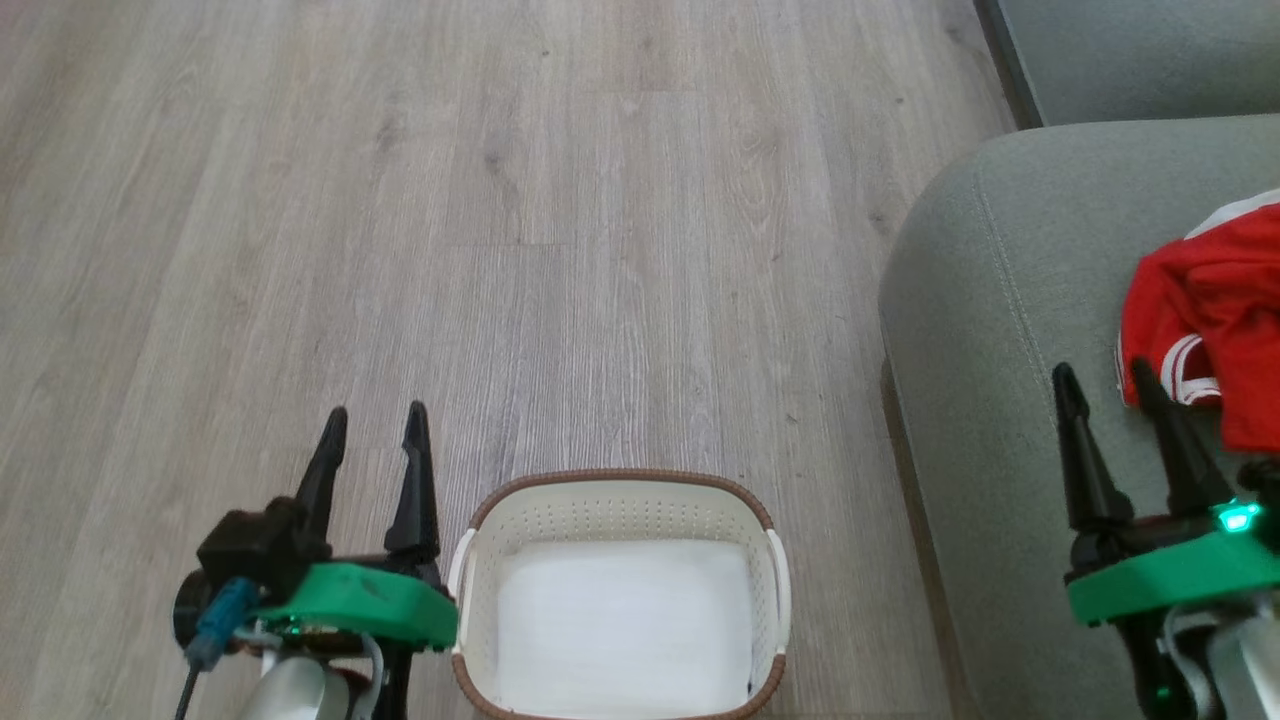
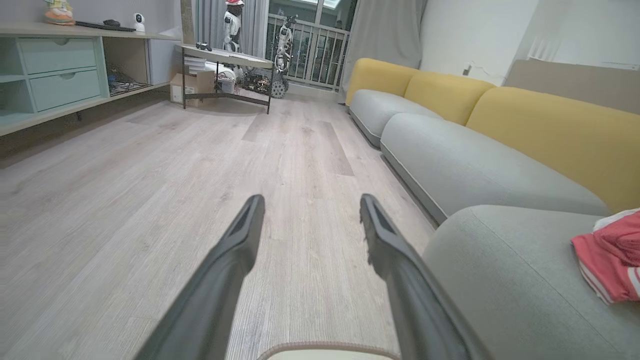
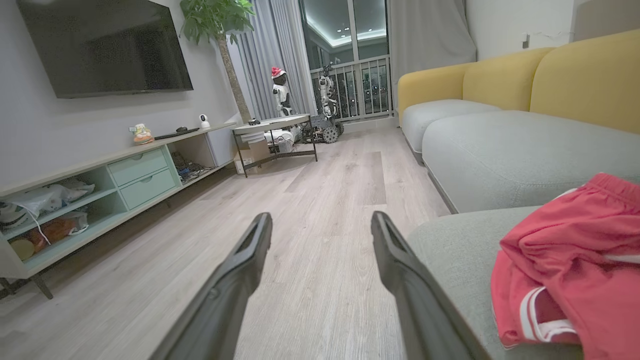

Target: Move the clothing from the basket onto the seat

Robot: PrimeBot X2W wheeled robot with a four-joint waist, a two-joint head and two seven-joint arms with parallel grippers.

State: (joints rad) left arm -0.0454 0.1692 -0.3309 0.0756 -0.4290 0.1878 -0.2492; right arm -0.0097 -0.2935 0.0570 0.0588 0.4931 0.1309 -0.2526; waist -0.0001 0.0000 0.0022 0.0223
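Note:
The red clothing [image 1: 1205,310] with white trim lies bunched on the grey seat [image 1: 990,330] at the right; it also shows as clothing [image 2: 612,262] in the left wrist view and clothing [image 3: 570,265] in the right wrist view. The cream basket [image 1: 620,500] with a brown rim stands on the floor at the bottom middle, holding nothing but its white bottom. My left gripper [image 1: 373,420] hovers open just left of the basket. Over the seat's front part my right gripper [image 1: 1105,375] is open, its fingertips just left of the clothing, nothing between them.
Pale wood floor [image 1: 500,200] stretches ahead and to the left. A grey and yellow sofa [image 2: 500,130] runs along the right. A low cabinet [image 3: 125,175] under a wall television and a small table [image 3: 275,125] stand far off on the left.

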